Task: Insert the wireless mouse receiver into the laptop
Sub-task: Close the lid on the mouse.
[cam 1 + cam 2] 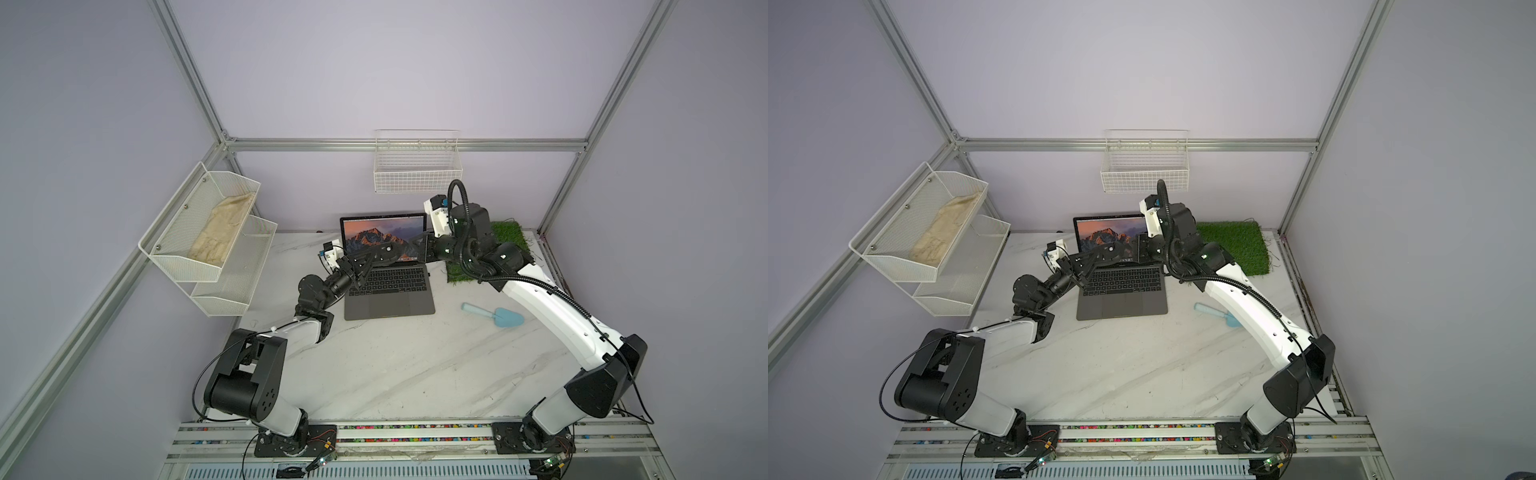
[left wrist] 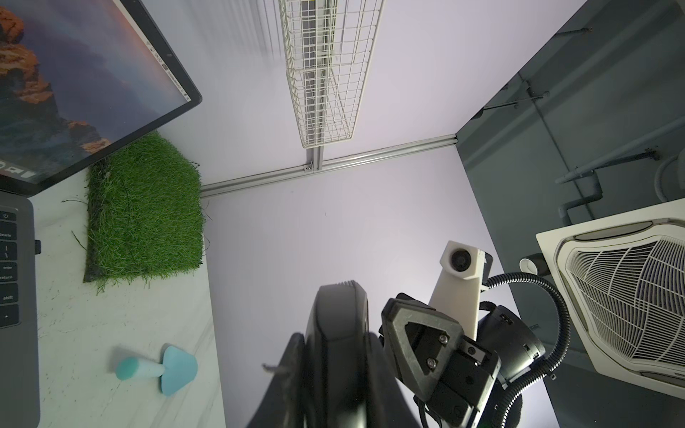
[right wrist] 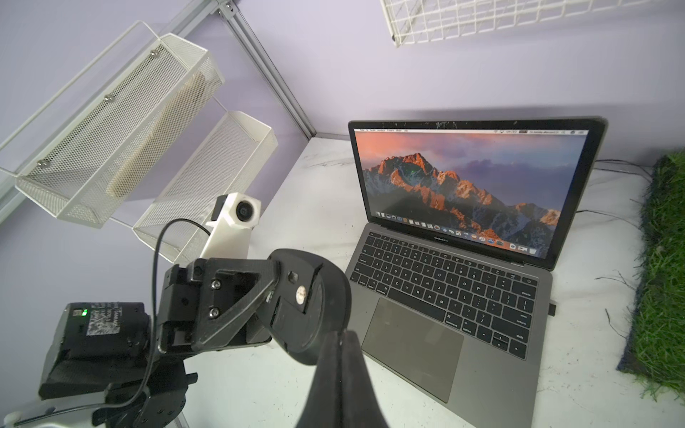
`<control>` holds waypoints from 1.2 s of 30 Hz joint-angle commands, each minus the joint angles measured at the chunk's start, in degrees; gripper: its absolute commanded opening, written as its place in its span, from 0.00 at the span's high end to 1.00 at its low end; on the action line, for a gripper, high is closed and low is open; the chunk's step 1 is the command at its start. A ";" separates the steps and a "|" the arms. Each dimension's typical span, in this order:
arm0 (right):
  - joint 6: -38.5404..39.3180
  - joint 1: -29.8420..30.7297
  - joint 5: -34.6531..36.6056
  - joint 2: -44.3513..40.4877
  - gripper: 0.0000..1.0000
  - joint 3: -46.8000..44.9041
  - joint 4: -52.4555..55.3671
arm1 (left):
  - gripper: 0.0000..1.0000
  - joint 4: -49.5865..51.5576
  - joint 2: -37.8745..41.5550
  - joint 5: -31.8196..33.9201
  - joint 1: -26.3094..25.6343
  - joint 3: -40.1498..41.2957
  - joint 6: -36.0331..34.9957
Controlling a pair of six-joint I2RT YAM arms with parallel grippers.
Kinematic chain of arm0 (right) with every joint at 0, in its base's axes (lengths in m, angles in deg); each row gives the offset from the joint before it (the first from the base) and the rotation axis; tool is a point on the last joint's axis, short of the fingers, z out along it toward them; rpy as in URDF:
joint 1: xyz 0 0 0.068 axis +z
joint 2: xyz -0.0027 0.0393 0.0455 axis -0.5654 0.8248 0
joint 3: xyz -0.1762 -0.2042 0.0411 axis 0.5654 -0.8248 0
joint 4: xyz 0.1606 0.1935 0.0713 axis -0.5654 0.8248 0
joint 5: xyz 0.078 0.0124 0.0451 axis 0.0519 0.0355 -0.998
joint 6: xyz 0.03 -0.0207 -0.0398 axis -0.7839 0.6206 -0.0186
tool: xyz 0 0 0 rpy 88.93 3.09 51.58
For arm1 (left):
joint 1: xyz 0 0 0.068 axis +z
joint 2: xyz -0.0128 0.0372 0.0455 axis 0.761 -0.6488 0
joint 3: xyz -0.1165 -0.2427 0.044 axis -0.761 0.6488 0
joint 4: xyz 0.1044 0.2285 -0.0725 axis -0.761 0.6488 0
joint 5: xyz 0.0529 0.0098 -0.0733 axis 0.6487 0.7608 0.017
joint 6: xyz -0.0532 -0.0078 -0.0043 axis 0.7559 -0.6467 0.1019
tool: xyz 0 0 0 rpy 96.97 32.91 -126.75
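Note:
The laptop (image 1: 388,297) (image 3: 415,333) stands open at the back of the table, its screen lit with an orange mountain. Against its right edge sits a tiny dark stub, the wireless mouse receiver (image 3: 552,308) (image 2: 37,247); I cannot tell how deep it sits. My left gripper (image 1: 376,259) (image 2: 335,339) is shut on a black oval mouse (image 2: 339,315) (image 3: 307,296), held above the keyboard with its underside toward the right wrist camera. My right gripper (image 3: 339,333) (image 1: 413,244) is shut, its tips at the mouse's rim, with nothing visible between them.
A green grass mat (image 1: 500,249) lies right of the laptop, partly under my right arm. A pale blue trowel (image 1: 496,316) lies in front of it. White mesh shelves (image 1: 208,232) holding a cloth hang at the left. A wire basket (image 1: 417,170) hangs on the back wall.

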 commanded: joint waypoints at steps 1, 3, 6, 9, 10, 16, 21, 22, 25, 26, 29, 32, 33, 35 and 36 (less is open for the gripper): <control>-1.08 0.51 -3.01 2.41 1.00 -0.28 -0.89 | 1.00 -3.57 0.20 -0.37 -0.41 1.11 -1.26; -2.04 1.28 -4.48 3.69 1.00 -1.04 -2.40 | 1.00 -3.71 0.03 -0.46 -0.41 1.02 -1.09; -2.57 2.95 -5.45 4.77 1.00 -1.41 -3.06 | 1.00 -3.74 -0.10 -0.59 -0.52 0.93 -1.12; -2.66 3.40 -4.09 4.51 1.00 -1.63 -3.10 | 1.00 -3.91 0.07 -0.64 -0.54 1.06 -1.11; -2.65 3.31 -2.94 4.22 1.00 -1.74 -3.04 | 1.00 -3.87 -0.01 -0.63 -0.46 1.10 -1.23; -2.33 3.21 5.49 0.18 1.00 -3.20 -1.58 | 1.00 -3.58 0.33 -0.37 -0.45 1.54 -1.71; -0.08 3.29 1.47 -0.89 1.00 -2.18 -1.58 | 1.00 -3.42 0.42 -0.46 -0.47 1.42 -1.84; 0.02 3.25 1.13 -0.52 1.00 -2.11 -1.48 | 1.00 -3.30 0.42 -0.54 -0.50 1.28 -1.96; -0.38 3.38 1.35 0.93 1.00 -2.72 -1.79 | 1.00 -3.27 0.34 -0.50 -0.48 1.36 -1.99; -0.43 3.38 1.38 1.59 1.00 -3.12 -1.85 | 1.00 -3.32 0.31 -0.46 -0.50 1.38 -2.05; -1.36 3.62 0.33 3.42 1.00 -5.41 -2.75 | 1.00 -3.34 0.33 -0.61 -0.50 1.28 -2.06; -1.72 4.34 -1.20 4.14 1.00 -6.02 -2.80 | 1.00 -3.48 0.16 -1.03 -0.67 0.76 -2.14; -2.01 4.35 -1.46 3.69 1.00 -6.26 -3.09 | 1.00 -3.48 0.16 -1.16 -0.68 0.58 -2.26; -1.99 4.38 -1.85 2.46 1.00 -6.65 -3.10 | 1.00 -3.43 0.13 -1.31 -0.75 0.35 -2.49; -1.47 4.35 -1.70 1.97 1.00 -6.60 -3.09 | 1.00 -3.37 0.16 -1.42 -0.76 0.23 -2.73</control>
